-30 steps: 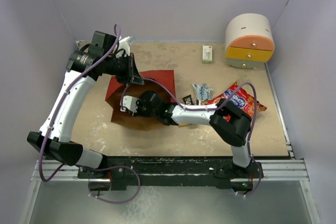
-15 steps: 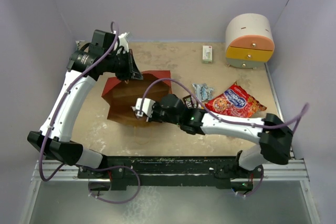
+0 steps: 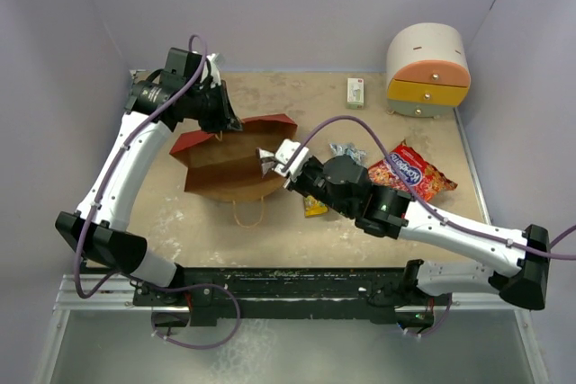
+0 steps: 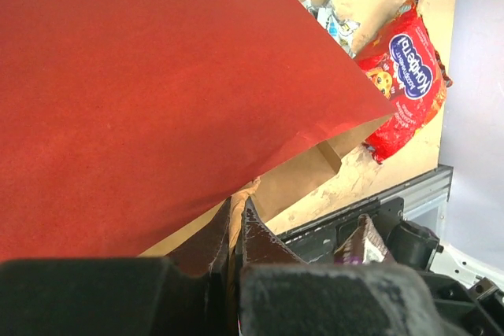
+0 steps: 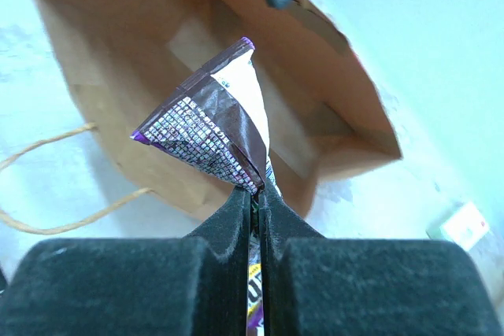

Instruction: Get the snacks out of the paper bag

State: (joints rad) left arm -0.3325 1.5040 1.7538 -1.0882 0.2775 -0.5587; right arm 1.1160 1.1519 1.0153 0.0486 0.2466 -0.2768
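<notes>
My right pincer (image 5: 256,194) is clamped on a small candy bar (image 5: 214,120). Its dark purple-brown and white wrapper stands up from between my fingertips. From above, the bar hangs at the right edge of the paper bag (image 3: 229,173), and in my wrist view the open brown inside lies behind it.

My left pincer (image 4: 236,214) is drawn narrow on the bag's far rim, with a strip of brown paper caught between the jaws. The red outer wall spreads out just past them. The bag rests on the table (image 3: 171,213) with its brown inside facing up, and a string handle (image 3: 250,213) loops out from its near side.

Near the bag's right corner, beside my right arm, lies a yellow bar (image 3: 315,209). Further right are the silver-wrapped bars (image 3: 346,152), and beyond them the red crisp packet (image 3: 409,173), all outside the bag. Well away, to the far right of the bag, stands a white chest (image 3: 429,69) with orange and yellow drawers. A small white box (image 3: 355,92) lies to its left.
</notes>
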